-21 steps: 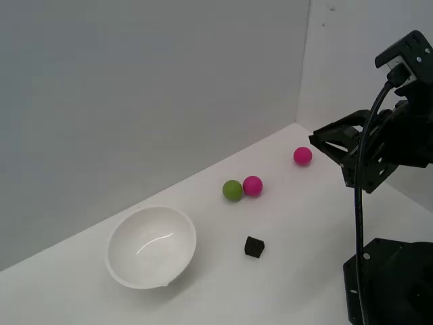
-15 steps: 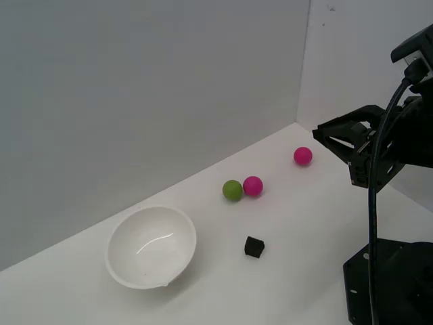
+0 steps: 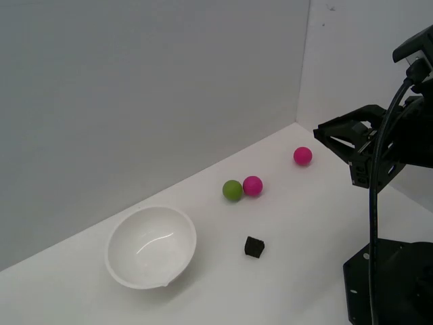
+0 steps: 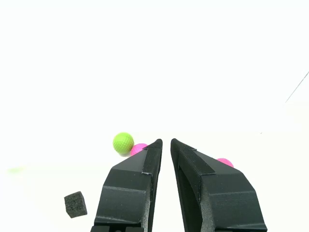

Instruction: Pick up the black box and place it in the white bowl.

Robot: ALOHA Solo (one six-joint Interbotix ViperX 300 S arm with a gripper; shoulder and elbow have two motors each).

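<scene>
One matte black box (image 3: 254, 246), a tiny cube, sits on the table just right of the glossy, deep white bowl (image 3: 151, 246) in the exterior view. Beyond we see a dimpled green ball (image 4: 123, 143) touching a pink ball (image 3: 252, 185). Our gripper (image 4: 166, 143), jaws narrowly parted and empty, has barely moved since half a second ago.

Exterior view high and wide across the table (image 3: 304, 223); wrist view low along the claw (image 4: 165, 142), both sharing the green ball (image 3: 233, 190).
</scene>
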